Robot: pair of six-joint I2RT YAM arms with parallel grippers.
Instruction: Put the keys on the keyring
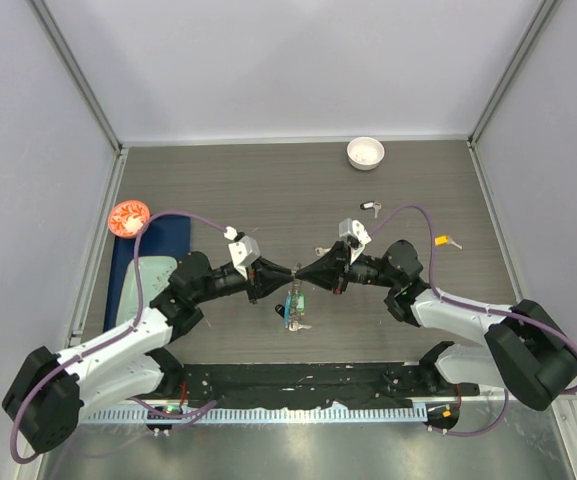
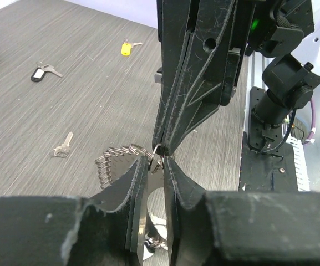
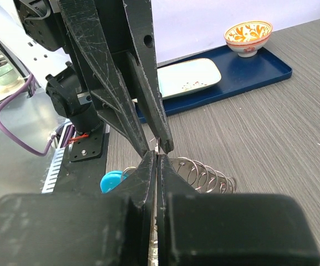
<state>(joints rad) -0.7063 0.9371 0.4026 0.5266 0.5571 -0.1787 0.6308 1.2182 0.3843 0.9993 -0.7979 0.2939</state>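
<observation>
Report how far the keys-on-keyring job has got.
Done: a green tag seems to hang with the keyring already. In hand: the right tool is pinched shut on thin metal at the ring, with the left tool tip to tip against it. Left: the black-tagged key, the yellow-tagged key and a plain key lie loose on the table.

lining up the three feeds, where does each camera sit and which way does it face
top: above and behind, looking down on the table; left arm and right arm whole, left claw meeting right claw.
left wrist: on the left arm, facing the right arm; left claw at bottom.
right wrist: on the right arm, facing the left arm and tray; right claw at bottom.
shared: both wrist views show the keyring.
</observation>
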